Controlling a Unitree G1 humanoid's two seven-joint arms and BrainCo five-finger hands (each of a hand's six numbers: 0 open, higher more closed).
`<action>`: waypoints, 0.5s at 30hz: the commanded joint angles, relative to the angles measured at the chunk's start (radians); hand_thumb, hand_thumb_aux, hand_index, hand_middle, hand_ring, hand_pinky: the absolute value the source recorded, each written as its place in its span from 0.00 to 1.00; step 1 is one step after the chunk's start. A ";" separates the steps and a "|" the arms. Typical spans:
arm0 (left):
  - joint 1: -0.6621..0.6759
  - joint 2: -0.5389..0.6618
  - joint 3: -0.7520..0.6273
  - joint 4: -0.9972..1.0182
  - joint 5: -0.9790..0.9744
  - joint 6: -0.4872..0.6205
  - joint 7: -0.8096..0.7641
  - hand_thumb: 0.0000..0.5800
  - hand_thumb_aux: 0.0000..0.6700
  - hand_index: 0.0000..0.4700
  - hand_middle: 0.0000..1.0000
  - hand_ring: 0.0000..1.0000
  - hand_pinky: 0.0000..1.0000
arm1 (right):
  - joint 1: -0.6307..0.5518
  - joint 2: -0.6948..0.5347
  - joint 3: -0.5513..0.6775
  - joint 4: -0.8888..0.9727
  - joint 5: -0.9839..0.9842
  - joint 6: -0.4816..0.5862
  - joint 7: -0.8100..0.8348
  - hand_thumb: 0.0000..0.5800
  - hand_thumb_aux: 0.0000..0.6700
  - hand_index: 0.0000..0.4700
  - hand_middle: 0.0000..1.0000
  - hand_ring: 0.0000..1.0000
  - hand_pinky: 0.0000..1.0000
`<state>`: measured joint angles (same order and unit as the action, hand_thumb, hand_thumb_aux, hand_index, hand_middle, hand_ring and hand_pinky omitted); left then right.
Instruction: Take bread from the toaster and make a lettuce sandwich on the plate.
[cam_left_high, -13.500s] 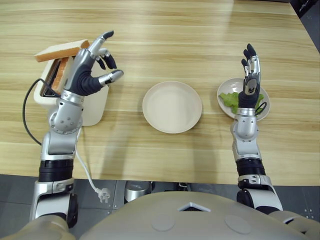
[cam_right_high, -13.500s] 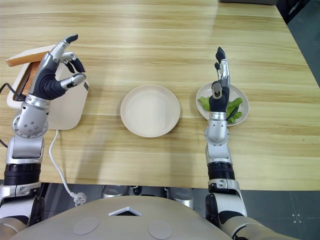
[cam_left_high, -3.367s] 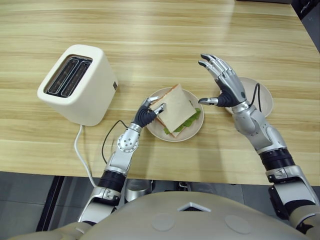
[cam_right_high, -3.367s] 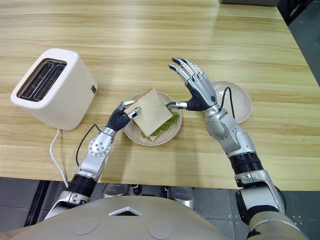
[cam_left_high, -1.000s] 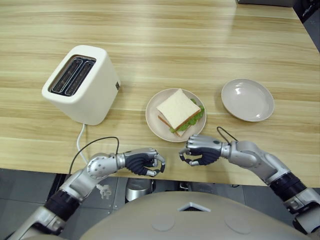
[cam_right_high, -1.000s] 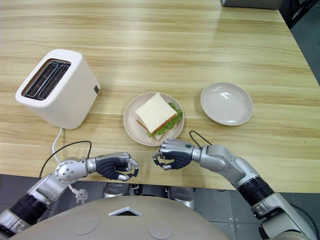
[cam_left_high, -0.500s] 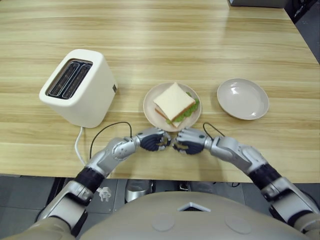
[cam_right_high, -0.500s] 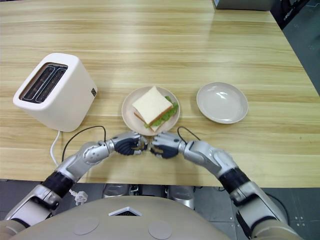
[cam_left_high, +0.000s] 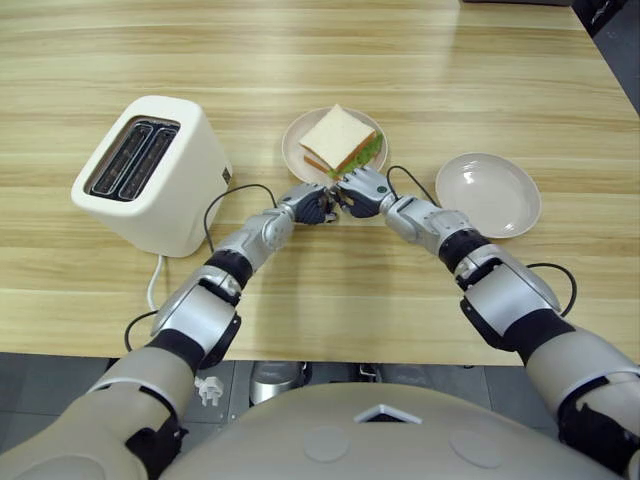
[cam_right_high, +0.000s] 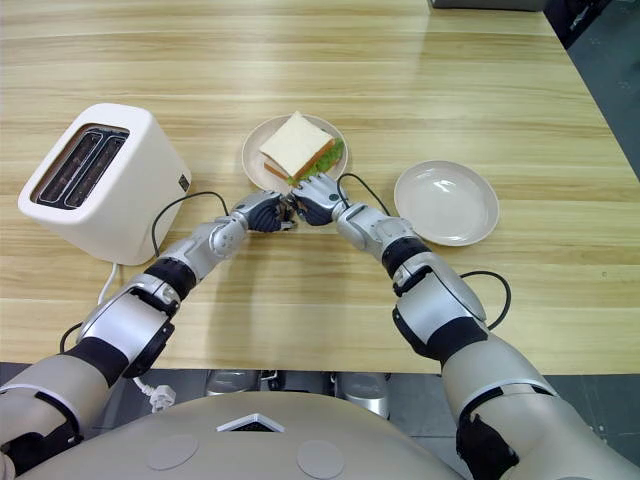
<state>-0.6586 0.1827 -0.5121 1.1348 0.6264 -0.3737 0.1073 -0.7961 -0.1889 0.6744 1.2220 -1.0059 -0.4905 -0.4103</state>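
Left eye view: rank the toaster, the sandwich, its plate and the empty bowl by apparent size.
Largest: toaster.
Next: empty bowl and plate, about alike; the bowl lies nearer the camera, so I leave them unranked.
Smallest: sandwich.

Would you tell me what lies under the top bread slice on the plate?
Lettuce pokes out at the right edge, over a lower slice. How far it spreads beneath is covered.
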 joint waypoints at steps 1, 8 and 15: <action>0.048 0.014 0.053 0.032 -0.057 -0.080 0.042 0.00 0.00 0.00 0.00 0.00 0.00 | 0.021 -0.042 -0.026 -0.007 0.056 -0.055 -0.100 0.00 0.00 0.00 0.00 0.00 0.00; 0.298 0.055 0.301 -0.388 -0.420 -0.375 -0.042 0.00 0.00 0.00 0.00 0.00 0.00 | 0.355 -0.193 -0.286 -0.590 0.286 -0.279 -0.341 0.00 0.00 0.00 0.00 0.00 0.00; 0.573 0.004 0.418 -0.945 -0.524 -0.423 -0.023 0.00 0.00 0.00 0.00 0.00 0.00 | 0.692 -0.131 -0.500 -1.234 0.419 -0.281 -0.325 0.00 0.00 0.00 0.00 0.00 0.00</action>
<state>-0.1055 0.2025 -0.1016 0.2953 0.0785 -0.7814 0.0786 -0.1219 -0.3455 0.2084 0.0854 -0.6549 -0.7886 -0.7785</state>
